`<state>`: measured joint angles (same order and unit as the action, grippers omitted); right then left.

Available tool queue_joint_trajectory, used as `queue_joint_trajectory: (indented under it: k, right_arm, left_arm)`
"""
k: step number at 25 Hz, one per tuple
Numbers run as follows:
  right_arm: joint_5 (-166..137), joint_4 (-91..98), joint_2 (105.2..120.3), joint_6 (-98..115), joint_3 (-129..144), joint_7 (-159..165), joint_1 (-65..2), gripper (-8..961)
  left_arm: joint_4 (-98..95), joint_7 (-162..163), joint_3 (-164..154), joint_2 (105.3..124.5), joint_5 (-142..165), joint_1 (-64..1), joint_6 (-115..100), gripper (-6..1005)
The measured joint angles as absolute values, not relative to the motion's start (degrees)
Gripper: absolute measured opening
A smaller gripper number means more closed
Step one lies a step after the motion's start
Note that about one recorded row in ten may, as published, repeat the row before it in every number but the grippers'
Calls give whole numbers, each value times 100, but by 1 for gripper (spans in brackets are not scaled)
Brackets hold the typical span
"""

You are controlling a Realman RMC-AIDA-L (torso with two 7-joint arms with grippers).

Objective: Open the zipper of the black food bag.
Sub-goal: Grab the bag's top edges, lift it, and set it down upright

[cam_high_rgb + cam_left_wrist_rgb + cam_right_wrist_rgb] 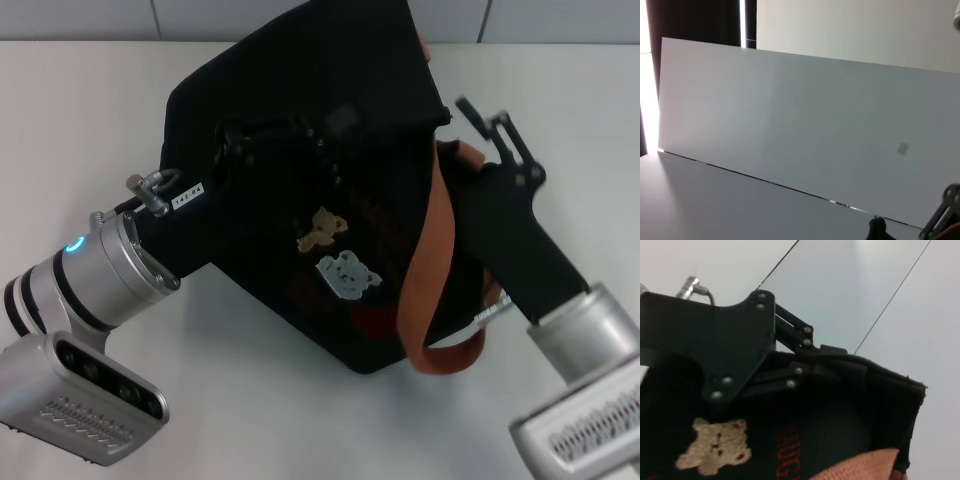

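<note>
The black food bag (300, 90) is held up tilted over the white table, its bear pictures (335, 255) facing up and an orange-brown handle (430, 280) hanging down its right side. My left gripper (290, 140) reaches in from the lower left and holds the bag's upper part. In the right wrist view the left gripper (842, 360) is shut on the bag's (840, 430) dark top rim. My right gripper (470, 125) sits against the bag's right corner, above the handle. I cannot make out the zipper or its pull tab against the black fabric.
White table (80, 120) surrounds the bag, with a pale wall panel (805, 125) behind it. The left wrist view shows mostly that panel and bare table surface (715, 200).
</note>
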<state>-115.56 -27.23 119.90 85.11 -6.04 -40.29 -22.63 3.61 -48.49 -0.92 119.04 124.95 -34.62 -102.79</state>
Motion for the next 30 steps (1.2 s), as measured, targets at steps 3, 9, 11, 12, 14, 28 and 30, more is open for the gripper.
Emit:
queue_joint_trajectory:
  k: [3, 9, 11, 12, 14, 28, 30]
  right_arm:
    - [-11552, -2715, 11989, 8330, -790, -4037, -2466, 831]
    - [-11552, -2711, 11988, 7936, -1173, -4037, -2738, 830]
    - [-11560, -2709, 11988, 7889, -1263, -4036, -2774, 830]
    - [-11571, -2711, 11988, 7882, -1308, -4037, -2786, 830]
    - [-11584, -2725, 11988, 7880, -1396, -4037, -2796, 830]
    - [-12301, -2864, 11948, 8585, -1434, -3972, -2151, 830]
    - [-12343, -2866, 11955, 8395, -1467, -3970, -2183, 830]
  left_arm:
    - [359, -4850, -94, 11902, 12496, -3459, -10289, 90]
    - [351, -4851, -96, 11899, 12498, -3451, -10309, 90]
    - [354, -4852, -96, 11900, 12500, -3451, -10308, 90]
    - [355, -4852, -96, 11900, 12500, -3451, -10309, 90]
    - [357, -4852, -96, 11900, 12502, -3451, -10310, 90]
    - [329, -4852, -98, 11900, 12525, -3452, -10307, 90]
    - [331, -4852, -97, 11900, 12525, -3452, -10305, 90]
